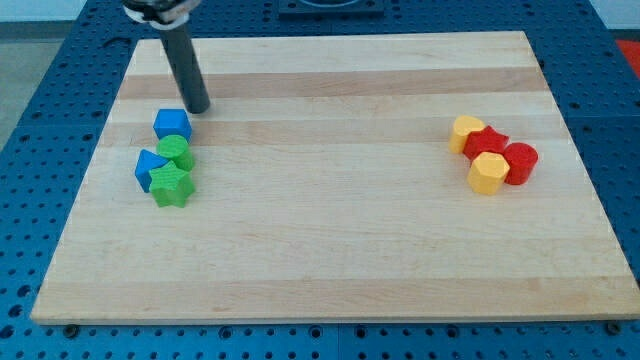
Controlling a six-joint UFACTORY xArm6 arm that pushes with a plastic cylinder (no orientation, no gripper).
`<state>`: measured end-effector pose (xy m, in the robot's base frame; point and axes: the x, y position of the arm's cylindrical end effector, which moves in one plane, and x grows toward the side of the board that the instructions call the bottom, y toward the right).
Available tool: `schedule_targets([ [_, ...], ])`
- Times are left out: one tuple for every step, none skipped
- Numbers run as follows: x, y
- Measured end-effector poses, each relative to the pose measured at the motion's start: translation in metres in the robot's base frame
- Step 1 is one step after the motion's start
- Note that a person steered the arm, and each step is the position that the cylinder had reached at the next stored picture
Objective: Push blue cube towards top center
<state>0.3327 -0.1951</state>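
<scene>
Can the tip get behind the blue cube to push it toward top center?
Probably, with a detour: my tip sits just above and right of the blue cube, while the green block crowds its lower side.

A wooden board rests on a blue perforated table. Toward the view's left, a green cylinder sits just above a green star, with a second blue block, its shape unclear, pressed against their left. At the view's right, two yellow blocks cluster tightly with a red block and a red cylinder.
</scene>
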Motion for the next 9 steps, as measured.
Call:
schedule_targets([
  [0.007,-0.005],
  [0.006,-0.012],
  [0.006,-0.053],
  [-0.008,-0.081],
  [0.006,-0.107],
  [0.011,-0.109],
  [0.064,-0.104],
  [0.069,-0.104],
  [0.070,-0.098],
])
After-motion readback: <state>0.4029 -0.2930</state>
